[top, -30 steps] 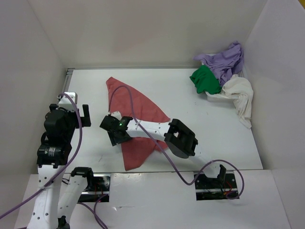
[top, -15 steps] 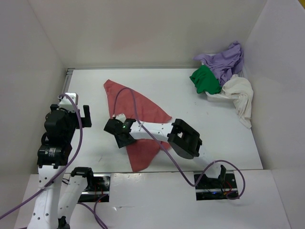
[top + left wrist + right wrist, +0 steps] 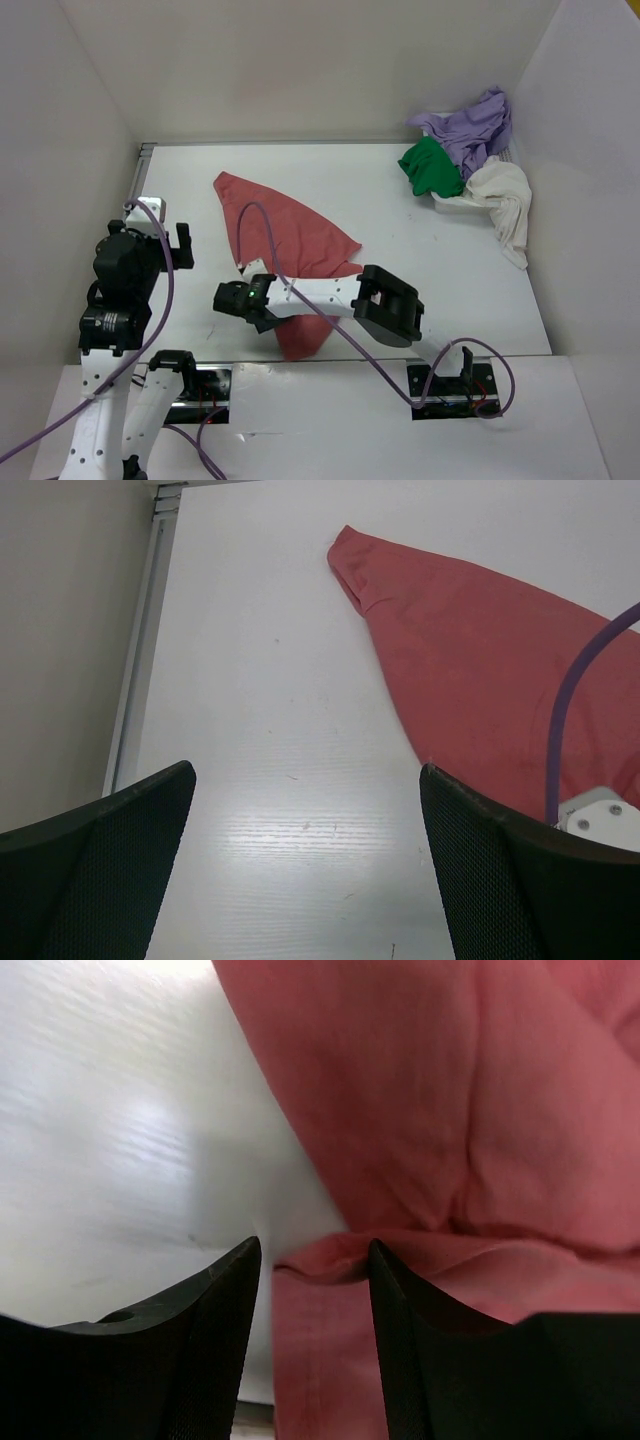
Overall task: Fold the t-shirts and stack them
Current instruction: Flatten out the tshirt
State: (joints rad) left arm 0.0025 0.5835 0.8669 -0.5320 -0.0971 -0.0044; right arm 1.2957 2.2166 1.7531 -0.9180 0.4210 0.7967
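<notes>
The salmon-red t-shirt [image 3: 290,225] lies spread on the table from the back left to the near edge, its lower part bunched under my right arm. It also shows in the left wrist view [image 3: 480,660] and the right wrist view [image 3: 450,1110]. My right gripper [image 3: 240,300] reaches left across the table, and its jaws [image 3: 315,1260] are part open around a folded edge of this shirt. My left gripper [image 3: 168,240] is open and empty [image 3: 305,772] over bare table, left of the shirt. The bright green [image 3: 432,168], lavender-purple [image 3: 470,128] and cream-white [image 3: 505,200] t-shirts are heaped at the back right.
A white basket [image 3: 447,204] sits under the heap of shirts at the back right, mostly covered. White walls close the table on the left, back and right. A purple cable [image 3: 262,240] arcs over the salmon-red shirt.
My right gripper has moved toward the near edge and slightly right, dragging the salmon-red shirt with it. The shirt's far corner has slid nearer and leftward. The left arm has barely moved.
</notes>
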